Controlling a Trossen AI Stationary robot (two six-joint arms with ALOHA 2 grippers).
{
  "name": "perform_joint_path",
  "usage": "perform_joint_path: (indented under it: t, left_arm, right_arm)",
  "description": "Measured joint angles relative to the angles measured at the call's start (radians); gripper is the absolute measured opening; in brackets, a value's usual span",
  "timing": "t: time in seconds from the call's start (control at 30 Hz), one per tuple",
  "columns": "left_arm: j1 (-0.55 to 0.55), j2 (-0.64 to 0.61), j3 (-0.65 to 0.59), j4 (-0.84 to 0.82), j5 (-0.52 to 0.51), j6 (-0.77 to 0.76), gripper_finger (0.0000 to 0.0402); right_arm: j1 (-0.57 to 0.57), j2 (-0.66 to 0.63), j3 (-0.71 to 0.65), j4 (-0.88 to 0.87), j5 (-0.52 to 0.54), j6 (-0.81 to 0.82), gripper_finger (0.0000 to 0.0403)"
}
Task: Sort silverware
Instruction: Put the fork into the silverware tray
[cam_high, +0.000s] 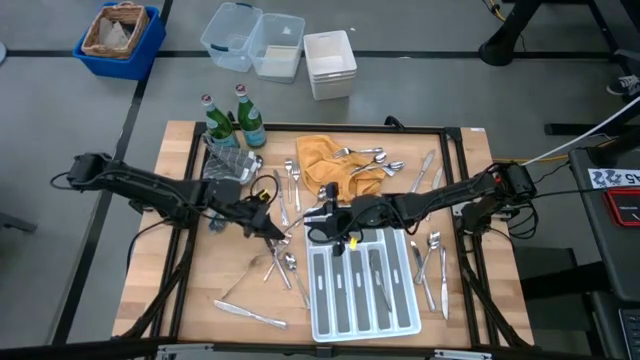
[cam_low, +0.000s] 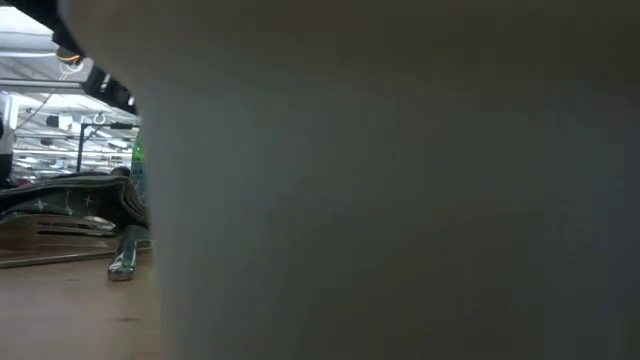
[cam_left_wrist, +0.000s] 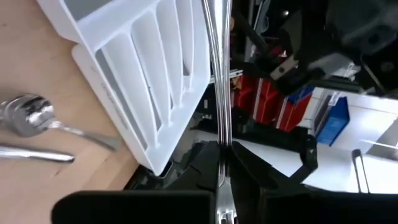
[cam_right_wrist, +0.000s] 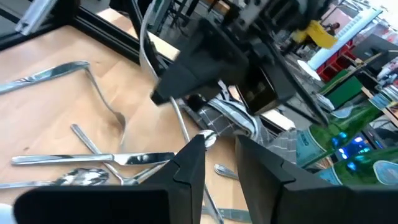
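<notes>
My left gripper (cam_high: 275, 228) is at the table's middle, left of the white compartmented tray (cam_high: 330, 322), and is shut on a slim silver piece of silverware (cam_left_wrist: 219, 74). My right gripper (cam_high: 318, 222) faces it from the right and is open. In the right wrist view its fingers (cam_right_wrist: 189, 163) stand on either side of that piece's free end (cam_right_wrist: 207, 139); I cannot tell whether they touch it. One piece lies in the tray (cam_high: 375, 280). Others lie loose on the wood (cam_high: 285, 265) and on an orange cloth (cam_high: 325, 160). My left gripper pinches the piece's thin shaft (cam_left_wrist: 221, 144) between its two fingers. The shaft runs on forward past the fingertips, along the fingers. The fingers point about level toward the table's right side. The piece sticks out clear of the table, toward my right gripper.
Two green bottles (cam_high: 235, 120) stand at the table's far left. More silverware lies right of the tray (cam_high: 430, 260) and near the front left (cam_high: 250, 315). Bins (cam_high: 118, 40) stand on the floor beyond the table. The tray's wall (cam_low: 400, 180) blocks most of the low view.
</notes>
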Motion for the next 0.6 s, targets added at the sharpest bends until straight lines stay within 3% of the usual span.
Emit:
perform_joint_path:
  t: [0.3,0.6]
  left_arm:
    - [0.000,0.118,0.000,0.152,0.013,-0.057,0.0014]
    - [-0.020,0.166,0.002,0.208,0.018,-0.103,0.0014]
  right_arm:
    - [0.001,0.000,0.000,-0.083,-0.090,0.069,0.0092]
    - [0.001,0.000,0.000,-0.146,-0.083,0.085,0.0092]
